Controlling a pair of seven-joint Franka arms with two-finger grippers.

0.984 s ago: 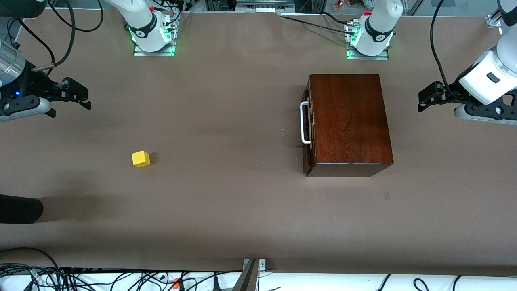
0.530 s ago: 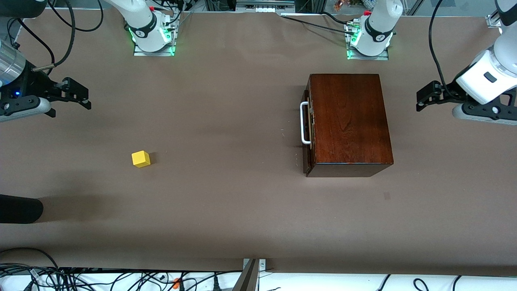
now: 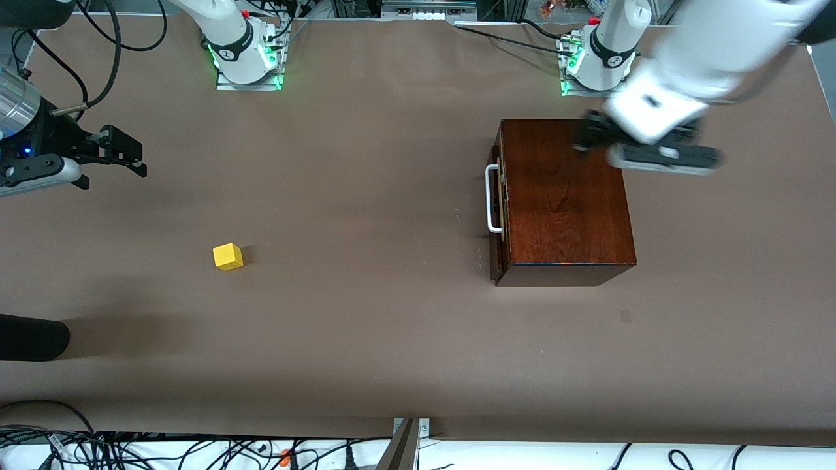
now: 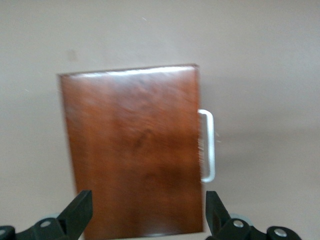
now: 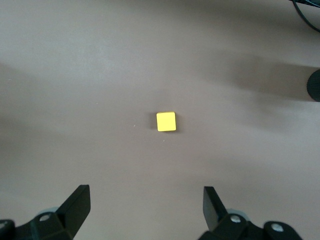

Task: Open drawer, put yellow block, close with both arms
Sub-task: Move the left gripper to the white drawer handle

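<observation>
The drawer (image 3: 499,251) is shut inside the dark reddish-brown box (image 3: 565,196), and its white loop handle (image 3: 491,199) faces the right arm's end of the table. My left gripper (image 3: 588,137) hovers open over the box top, at the edge toward the arm bases. In the left wrist view the box (image 4: 132,150) and handle (image 4: 209,145) fill the space past the open left gripper (image 4: 148,212). The yellow block (image 3: 227,256) lies alone on the table. My right gripper (image 3: 138,160) waits open above the table near its end; its wrist view shows the block (image 5: 166,121) ahead of the right gripper (image 5: 146,207).
A black rounded object (image 3: 32,336) juts in at the right arm's end, nearer to the front camera than the block. Cables (image 3: 130,450) run along the table's front edge. The two arm bases (image 3: 245,59) (image 3: 597,65) stand at the back edge.
My left arm has swung quickly from its end of the table in over the box top. The right arm, the block and the drawer have not moved.
</observation>
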